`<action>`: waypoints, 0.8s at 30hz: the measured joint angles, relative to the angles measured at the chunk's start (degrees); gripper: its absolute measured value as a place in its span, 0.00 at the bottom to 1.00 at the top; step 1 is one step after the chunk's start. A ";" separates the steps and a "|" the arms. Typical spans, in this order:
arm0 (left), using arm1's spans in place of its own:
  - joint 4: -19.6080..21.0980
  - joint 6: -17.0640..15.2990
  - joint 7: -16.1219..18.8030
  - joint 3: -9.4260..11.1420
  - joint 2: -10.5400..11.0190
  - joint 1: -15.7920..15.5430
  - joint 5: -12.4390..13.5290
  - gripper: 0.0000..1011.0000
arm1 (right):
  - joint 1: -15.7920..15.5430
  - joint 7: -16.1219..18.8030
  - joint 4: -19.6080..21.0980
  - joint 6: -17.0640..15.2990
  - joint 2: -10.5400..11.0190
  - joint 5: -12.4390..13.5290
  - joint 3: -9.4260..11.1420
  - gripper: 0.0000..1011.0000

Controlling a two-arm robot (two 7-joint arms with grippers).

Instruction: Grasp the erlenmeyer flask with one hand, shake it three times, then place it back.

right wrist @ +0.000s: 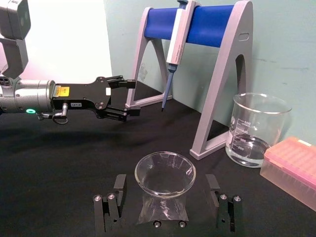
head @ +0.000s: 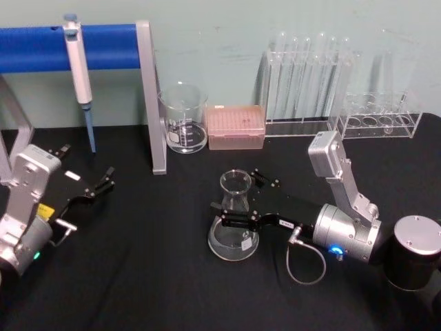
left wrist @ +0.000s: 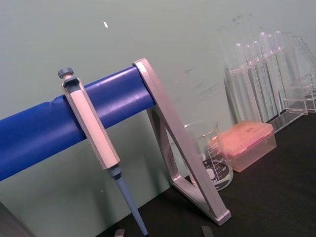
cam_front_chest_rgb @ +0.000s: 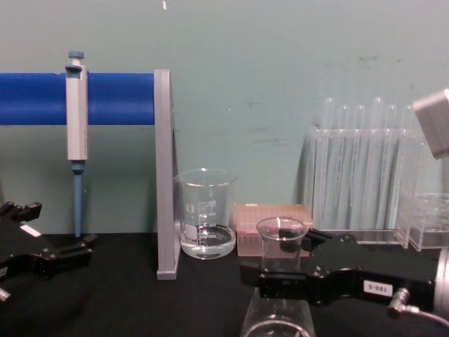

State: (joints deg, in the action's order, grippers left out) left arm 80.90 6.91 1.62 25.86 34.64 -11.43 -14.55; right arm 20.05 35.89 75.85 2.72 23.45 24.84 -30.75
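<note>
The erlenmeyer flask [head: 234,238] stands upright on the black table, a little right of centre. My right gripper [head: 238,198] reaches in from the right at neck height and is open, one black finger on each side of the neck and apart from the glass. The right wrist view looks down on the flask's rim [right wrist: 165,173] between the two spread fingers [right wrist: 118,190]. From the chest, the flask [cam_front_chest_rgb: 270,246] sits inside the right gripper [cam_front_chest_rgb: 277,256]. My left gripper [head: 96,187] rests open and empty at the left side of the table.
A beaker [head: 184,121] holding a little liquid, a pink tip box [head: 236,127] and racks of test tubes [head: 306,83] line the back. A pipette [head: 79,62] hangs from the blue stand [head: 153,96] at back left.
</note>
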 joint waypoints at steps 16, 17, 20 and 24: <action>0.00 0.00 0.00 0.00 0.00 0.00 0.00 0.99 | 0.01 0.00 0.06 0.08 0.00 0.10 0.05 0.99; 0.00 0.00 0.00 0.00 0.00 0.00 0.00 0.99 | 0.01 0.00 0.05 0.08 0.00 0.09 0.05 0.99; 0.00 0.00 0.00 0.00 0.00 0.00 0.00 0.99 | 0.01 -0.04 0.15 0.00 0.06 0.05 0.04 0.99; 0.00 0.00 0.00 0.00 0.00 0.00 0.00 0.99 | -0.17 -0.06 0.81 -0.63 0.63 -0.09 -0.10 0.99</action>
State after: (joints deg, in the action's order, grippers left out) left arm 80.90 6.91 1.62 25.86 34.64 -11.43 -14.55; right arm 19.88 35.83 76.66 2.08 24.08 24.75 -30.85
